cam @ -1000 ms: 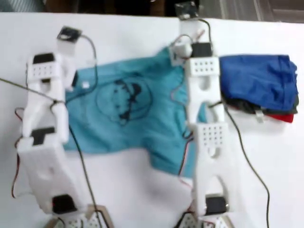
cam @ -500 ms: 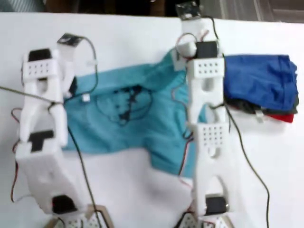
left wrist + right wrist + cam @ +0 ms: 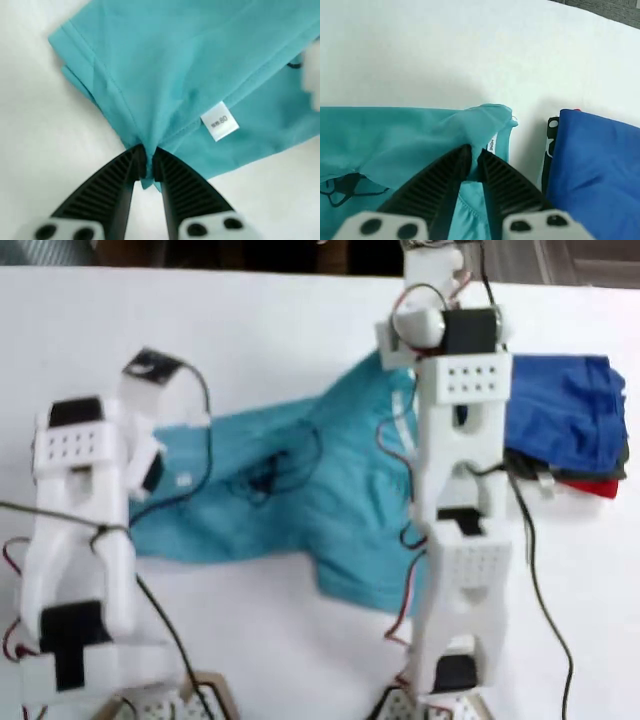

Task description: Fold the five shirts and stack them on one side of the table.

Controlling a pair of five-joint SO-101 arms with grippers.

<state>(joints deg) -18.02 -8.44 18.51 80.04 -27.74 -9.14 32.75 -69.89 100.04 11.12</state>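
A teal shirt [image 3: 300, 490] with a dark print lies partly lifted across the middle of the white table [image 3: 250, 310]. My left gripper [image 3: 148, 160] is shut on the teal shirt's [image 3: 180, 65] hem near a small white tag [image 3: 219, 121]. At the shirt's far corner beside the stack, my right gripper [image 3: 475, 159] is shut on a bunched edge of the teal shirt [image 3: 395, 135]. In the high view the left arm [image 3: 75, 530] stands at the shirt's left end and the right arm [image 3: 455, 460] at its right end. Folded shirts [image 3: 565, 420] lie stacked at the right, blue on top.
The stack's blue shirt [image 3: 595, 160] lies close beside the right gripper, with dark and red layers [image 3: 590, 485] beneath it. Arm cables [image 3: 530, 570] trail over the table. Bare white table [image 3: 445, 50] stretches beyond the shirt.
Both arms have risen and drawn the teal shirt's far edge up and toward the front. The shirt has bunched, its print creasing. The right arm has shifted toward the stack.
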